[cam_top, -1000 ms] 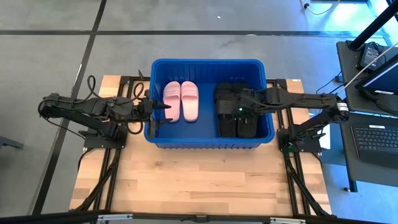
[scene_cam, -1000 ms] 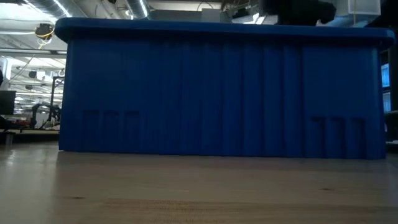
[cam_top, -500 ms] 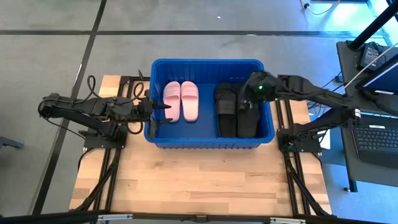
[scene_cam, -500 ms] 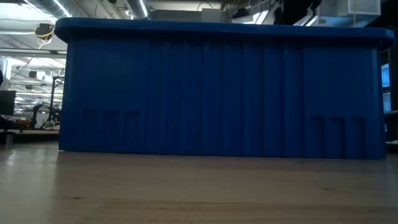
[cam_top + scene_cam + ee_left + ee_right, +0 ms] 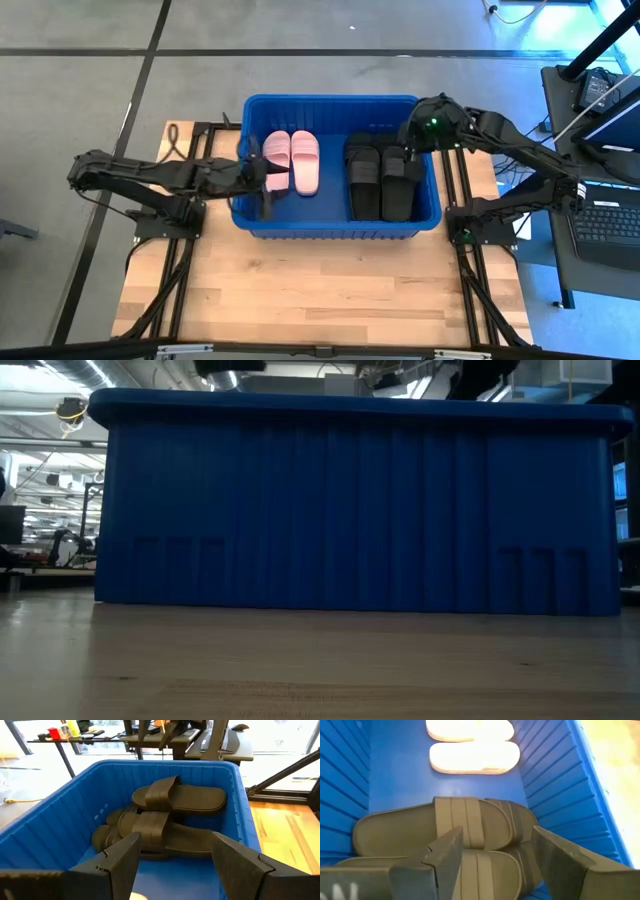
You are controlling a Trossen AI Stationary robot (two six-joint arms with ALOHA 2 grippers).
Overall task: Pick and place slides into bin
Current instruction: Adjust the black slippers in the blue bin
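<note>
The blue bin (image 5: pixel 330 101) stands on the far half of the wooden table and fills the low view (image 5: pixel 350 510). The pale pink slides (image 5: pixel 291 162) lie side by side on its floor at the left. The black slides (image 5: pixel 380 180) lie stacked at its right, two side by side resting on top of the other two. My left gripper (image 5: pixel 268 190) is open over the bin's left part, next to the pink slides, and faces the black ones. My right gripper (image 5: pixel 412 148) is open above the bin's far right corner, over the black slides (image 5: pixel 470 827).
The near half of the wooden table (image 5: pixel 320 290) lies bare in front of the bin. A desk with a laptop (image 5: pixel 605 225) stands beyond the table's right edge. The bin's ribbed walls (image 5: pixel 555 785) rise on both sides of the slides.
My right gripper has risen off the black slides and drawn back toward the bin's far right corner. The black slides stay in the bin. My left gripper has moved toward the table's right edge, over the bin's left wall and farther into the bin.
</note>
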